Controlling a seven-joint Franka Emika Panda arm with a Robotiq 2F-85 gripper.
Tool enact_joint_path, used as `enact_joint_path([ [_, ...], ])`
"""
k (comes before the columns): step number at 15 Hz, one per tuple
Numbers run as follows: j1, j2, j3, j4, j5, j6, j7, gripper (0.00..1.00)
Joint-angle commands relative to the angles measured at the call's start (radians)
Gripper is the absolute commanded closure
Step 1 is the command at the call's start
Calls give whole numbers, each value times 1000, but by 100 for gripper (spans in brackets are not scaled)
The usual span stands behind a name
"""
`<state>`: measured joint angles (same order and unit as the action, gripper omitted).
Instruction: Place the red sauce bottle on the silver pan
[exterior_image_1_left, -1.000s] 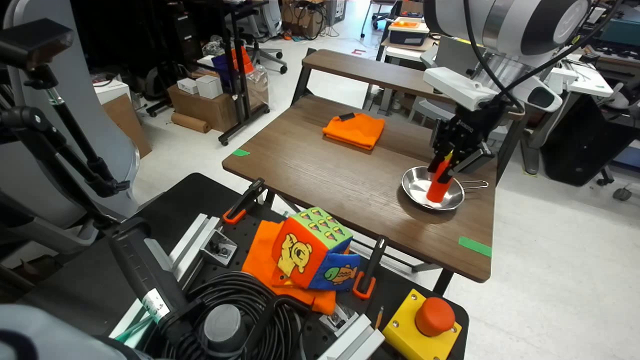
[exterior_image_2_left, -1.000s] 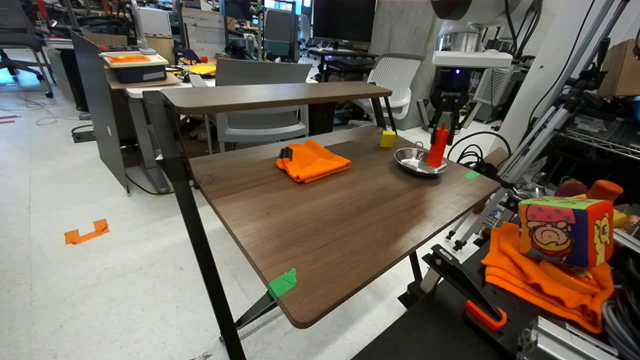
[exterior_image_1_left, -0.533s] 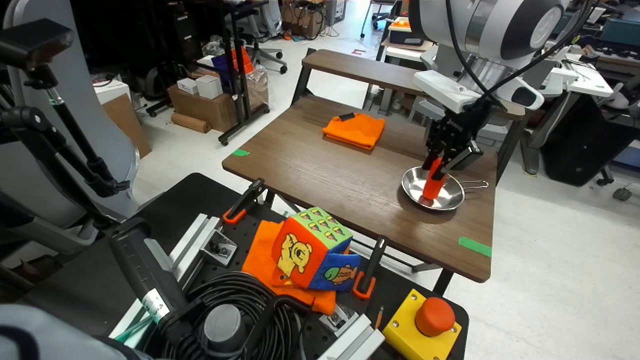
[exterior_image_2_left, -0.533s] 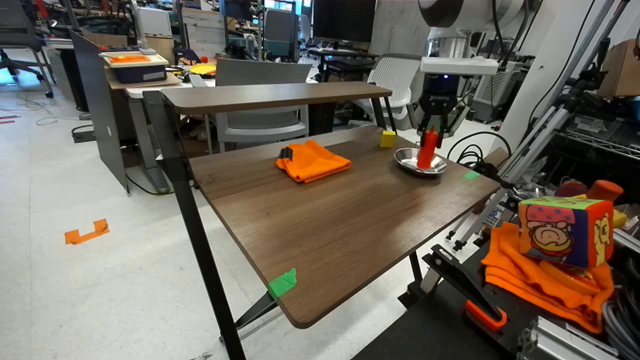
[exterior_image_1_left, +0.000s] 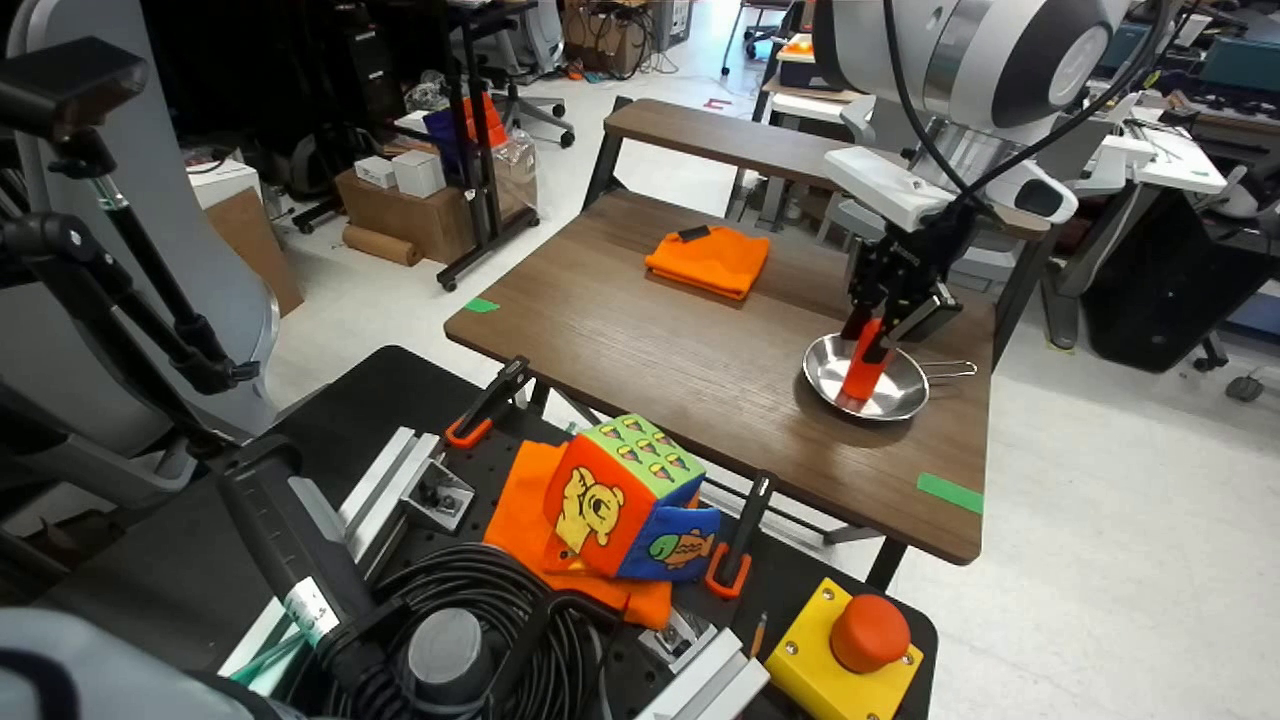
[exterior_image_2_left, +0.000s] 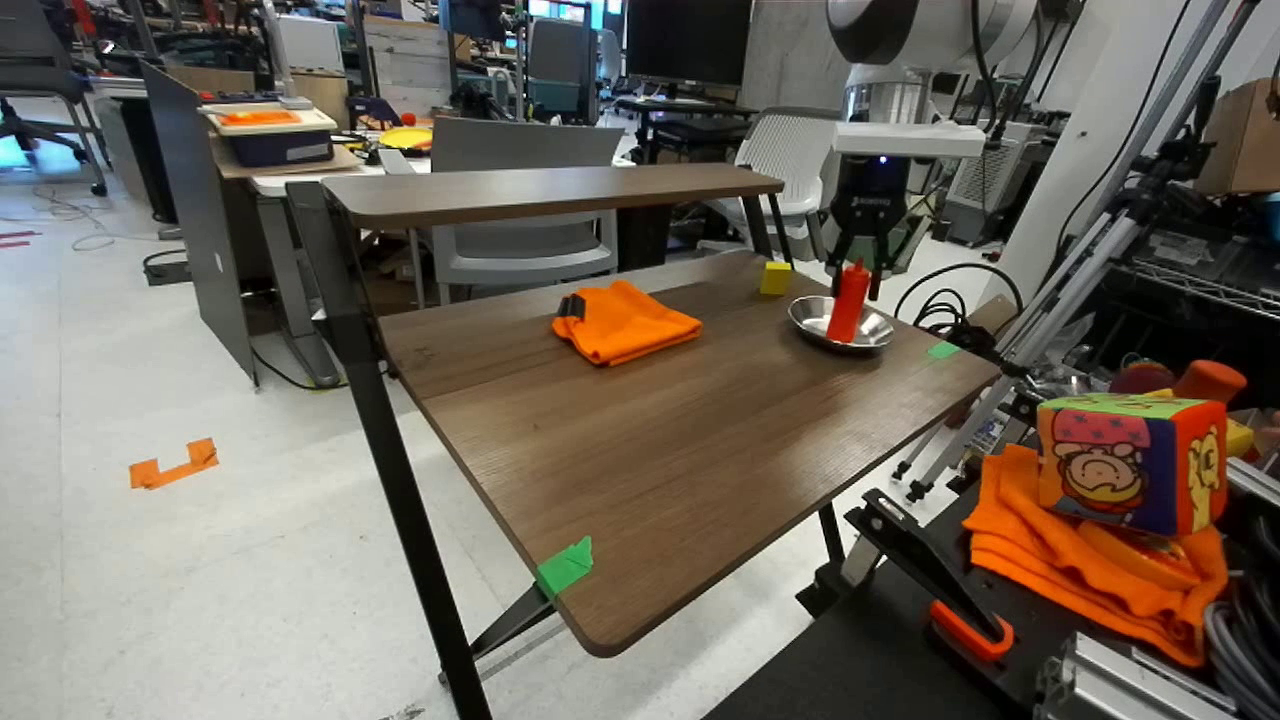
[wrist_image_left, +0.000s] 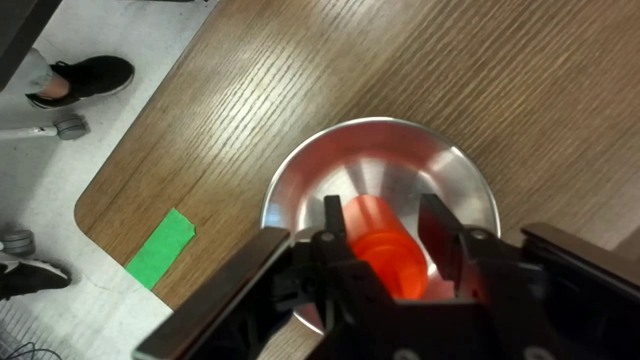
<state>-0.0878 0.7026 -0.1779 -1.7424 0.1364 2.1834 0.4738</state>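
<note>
The red sauce bottle stands inside the silver pan, leaning slightly in an exterior view. The pan also shows there, flat on the table. My gripper points down around the bottle's upper part. In the wrist view my gripper is open, with the bottle between its fingers. The bottle is close to or touching the left finger, and a gap shows beside the right finger. The pan lies below. The bottle's base is partly hidden by its body in the wrist view.
A folded orange cloth lies on the brown table. A small yellow cube sits behind the pan. A raised shelf runs along the table's back. The pan's wire handle sticks out to the right.
The arm and the bottle have moved left in both exterior views and slightly down, bringing the bottle lower in the pan. The pan has not moved.
</note>
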Motion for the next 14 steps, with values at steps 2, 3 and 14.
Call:
enact_joint_path([
  [2, -7, -156, 13, -114, 6, 0, -91, 17],
  [3, -11, -224, 18, -168, 7, -8, -126, 9],
  [14, -21, -475, 10, -268, -21, -243, -150, 0],
])
